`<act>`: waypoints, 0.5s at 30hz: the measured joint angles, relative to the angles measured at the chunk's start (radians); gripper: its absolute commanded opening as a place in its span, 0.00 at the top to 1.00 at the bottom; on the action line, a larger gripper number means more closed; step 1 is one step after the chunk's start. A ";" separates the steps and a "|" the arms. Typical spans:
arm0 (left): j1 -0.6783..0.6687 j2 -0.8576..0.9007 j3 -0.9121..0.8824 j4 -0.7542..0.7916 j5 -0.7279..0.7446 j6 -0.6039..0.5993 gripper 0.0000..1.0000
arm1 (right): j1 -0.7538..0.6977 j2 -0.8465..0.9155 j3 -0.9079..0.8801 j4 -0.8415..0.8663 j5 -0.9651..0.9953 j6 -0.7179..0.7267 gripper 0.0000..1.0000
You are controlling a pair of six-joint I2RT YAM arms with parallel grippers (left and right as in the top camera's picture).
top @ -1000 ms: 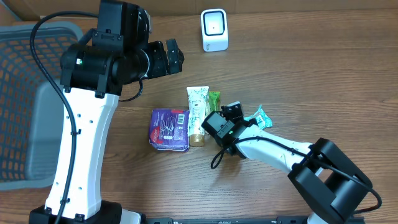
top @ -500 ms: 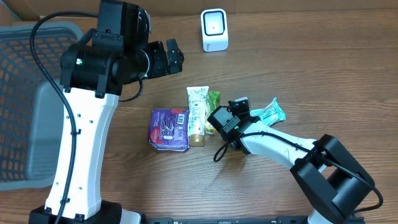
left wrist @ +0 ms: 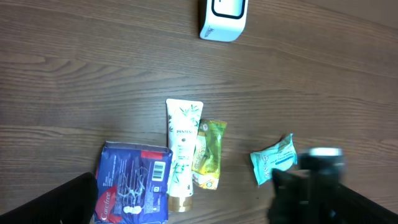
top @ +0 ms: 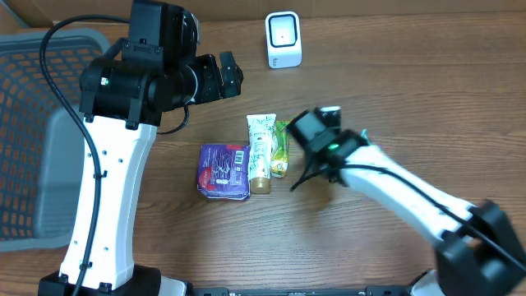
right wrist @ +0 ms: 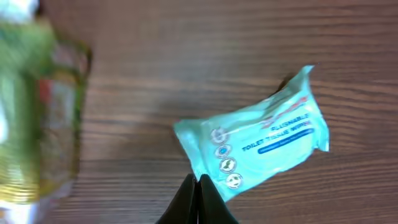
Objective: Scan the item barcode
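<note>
Wood-grain table (top: 427, 74), both arms over it. Nearest us in the overhead view, the right arm (top: 411, 193) reached in from the near right corner, with its wrist above mid-table.

The right gripper (right wrist: 198, 198) had its jaws fully closed, tip against tip, with no gap showing. The tips showed right at the near edge of the teal wipes pack (right wrist: 260, 138), with no wrapper pinched between them. We couldn't tell whether they touched it or hovered above it.

The pack lay tilted on bare wood, printed side up. It was to the right of the other items and apart from them. From overhead we found it almost entirely hidden under the right arm, but both wrist views showed it plainly.

At about the same depth, left of the pack, we saw a row of three:
- A purple pack (top: 223, 171) was on the left.
- A white tube (top: 260, 146) lay against its right side, gold cap toward us.
- A green sachet (top: 281, 148) lay against the tube's right side.

Farther back, the left gripper (top: 232, 74) was raised above the table. Its jaws were spread wide and held nothing.

A grey mesh basket (top: 25, 99) took up the left edge. Farthest out, a white scanner (top: 283, 39) stood near the far edge, well apart from the wipes pack.
</note>
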 measured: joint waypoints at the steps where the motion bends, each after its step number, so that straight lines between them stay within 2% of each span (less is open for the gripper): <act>1: 0.000 0.000 0.000 0.000 0.000 0.000 0.00 | -0.036 -0.042 0.005 -0.006 -0.042 0.008 0.74; 2: 0.000 0.000 0.000 0.000 0.000 0.000 0.01 | -0.066 -0.066 0.008 -0.012 -0.075 0.011 0.47; 3: 0.000 0.000 0.000 0.000 0.000 0.000 0.01 | -0.095 -0.084 0.009 -0.018 -0.105 0.019 0.36; 6: 0.000 0.000 0.000 0.000 0.000 0.000 0.00 | -0.216 -0.112 0.011 -0.037 -0.209 0.029 0.31; 11: 0.000 0.000 0.000 0.000 0.000 0.000 0.01 | -0.438 -0.089 0.011 -0.066 -0.396 0.036 0.31; 15: 0.000 0.000 0.000 0.000 0.000 0.000 0.00 | -0.557 -0.037 0.011 -0.080 -0.511 0.032 0.32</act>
